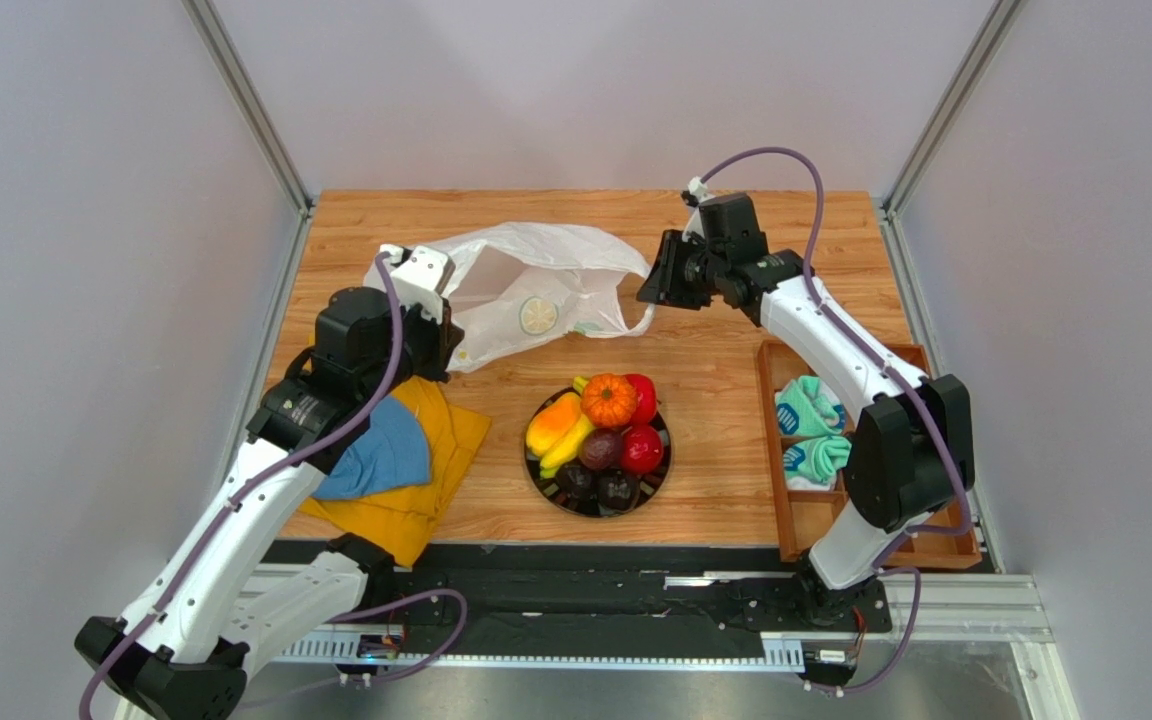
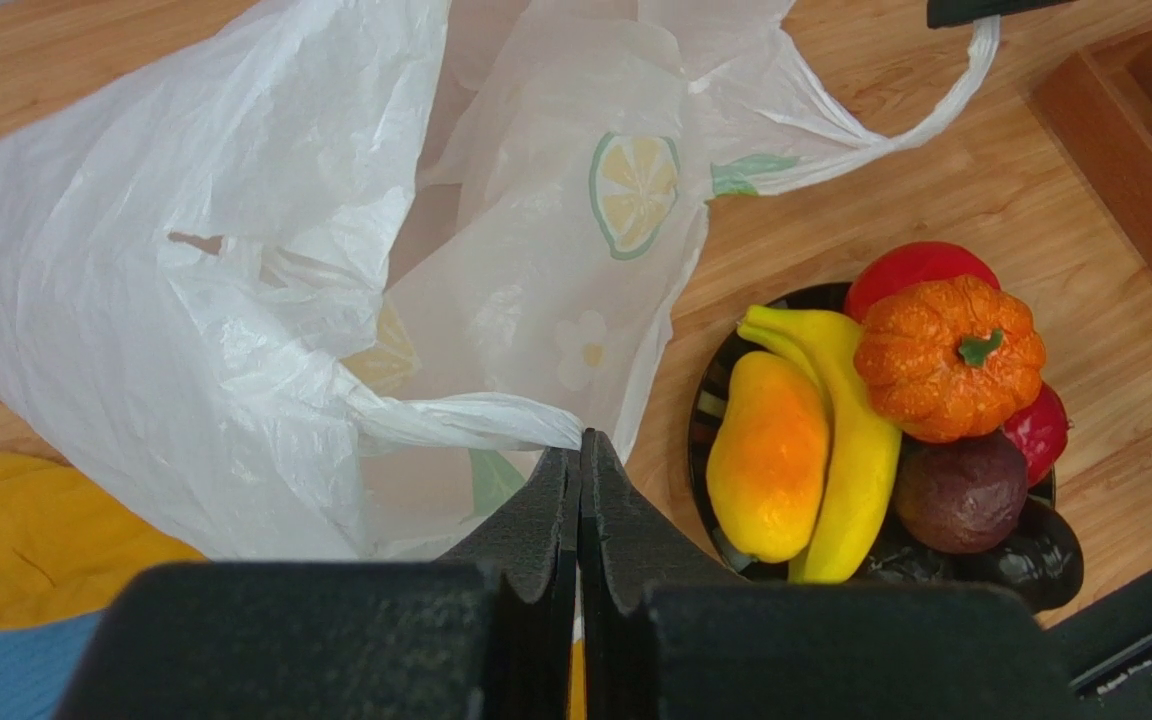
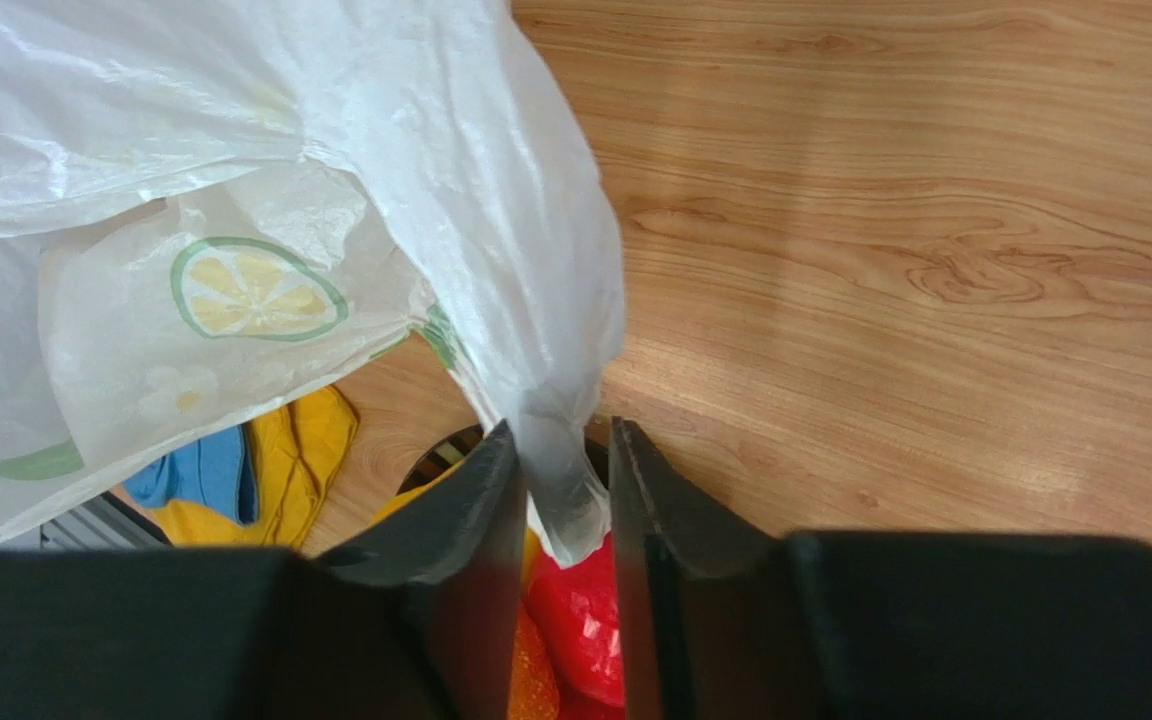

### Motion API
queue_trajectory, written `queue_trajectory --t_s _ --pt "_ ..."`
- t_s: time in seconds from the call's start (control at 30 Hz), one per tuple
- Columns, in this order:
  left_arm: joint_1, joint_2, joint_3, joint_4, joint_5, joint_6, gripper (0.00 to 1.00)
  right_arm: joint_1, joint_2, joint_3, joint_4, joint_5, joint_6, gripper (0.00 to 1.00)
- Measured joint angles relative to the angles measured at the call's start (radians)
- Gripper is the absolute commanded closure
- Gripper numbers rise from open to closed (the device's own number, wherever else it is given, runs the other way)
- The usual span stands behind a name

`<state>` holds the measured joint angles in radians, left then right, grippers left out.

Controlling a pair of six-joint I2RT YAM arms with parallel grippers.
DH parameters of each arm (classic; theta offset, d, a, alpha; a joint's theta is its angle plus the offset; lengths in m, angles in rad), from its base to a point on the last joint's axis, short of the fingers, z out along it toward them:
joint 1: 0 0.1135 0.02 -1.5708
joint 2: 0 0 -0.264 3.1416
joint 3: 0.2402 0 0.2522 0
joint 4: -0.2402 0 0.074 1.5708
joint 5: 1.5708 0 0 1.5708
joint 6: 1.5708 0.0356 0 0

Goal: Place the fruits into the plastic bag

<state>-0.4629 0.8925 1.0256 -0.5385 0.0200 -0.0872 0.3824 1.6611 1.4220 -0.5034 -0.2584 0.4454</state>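
Observation:
The plastic bag [image 1: 537,288] lies crinkled at the table's back middle, its mouth facing the near side; it fills the upper left of the left wrist view [image 2: 237,300]. My left gripper [image 2: 582,447] is shut on the bag's near left edge, also seen from above [image 1: 447,338]. My right gripper [image 3: 560,435] has its jaws narrowly apart, around the bag's right loop handle [image 3: 560,480], which hangs slack. The fruits sit on a black plate [image 1: 534,474]: ribbed orange one [image 2: 950,353], banana [image 2: 845,435], mango [image 2: 767,450], red ones [image 2: 920,267], dark ones [image 2: 962,492].
A blue cloth [image 1: 379,450] lies on a yellow cloth [image 1: 440,473] under my left arm. A wooden tray [image 1: 772,450] with teal cloths [image 1: 811,428] stands at the right, beside my right arm. Grey walls close the table on three sides.

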Motion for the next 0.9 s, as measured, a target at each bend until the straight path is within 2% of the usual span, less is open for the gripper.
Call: queue_trajectory --t_s 0.07,0.1,0.33,0.4,0.57,0.73,0.9 --pt "0.000 -0.005 -0.002 0.006 -0.003 0.000 1.00 0.001 0.000 -0.010 0.000 0.012 0.001 0.49" --pt "0.000 -0.008 -0.004 0.007 -0.003 0.000 1.00 0.002 0.000 -0.013 0.000 0.018 -0.002 0.40" --pt "0.000 -0.010 -0.006 0.011 -0.011 0.000 1.00 0.010 -0.035 -0.040 -0.014 0.096 -0.031 0.24" --pt "0.000 -0.012 -0.008 0.011 -0.023 -0.001 1.00 0.018 -0.082 -0.061 -0.023 0.127 -0.044 0.12" --pt "0.000 -0.015 -0.010 0.011 -0.040 -0.001 1.00 0.080 -0.247 -0.102 -0.040 0.230 -0.083 0.10" --pt "0.000 -0.016 -0.011 0.011 -0.048 -0.001 1.00 0.241 -0.398 -0.163 -0.039 0.354 -0.098 0.11" --pt "0.000 -0.016 -0.012 0.011 -0.048 -0.001 1.00 0.421 -0.409 -0.212 -0.083 0.447 -0.083 0.05"
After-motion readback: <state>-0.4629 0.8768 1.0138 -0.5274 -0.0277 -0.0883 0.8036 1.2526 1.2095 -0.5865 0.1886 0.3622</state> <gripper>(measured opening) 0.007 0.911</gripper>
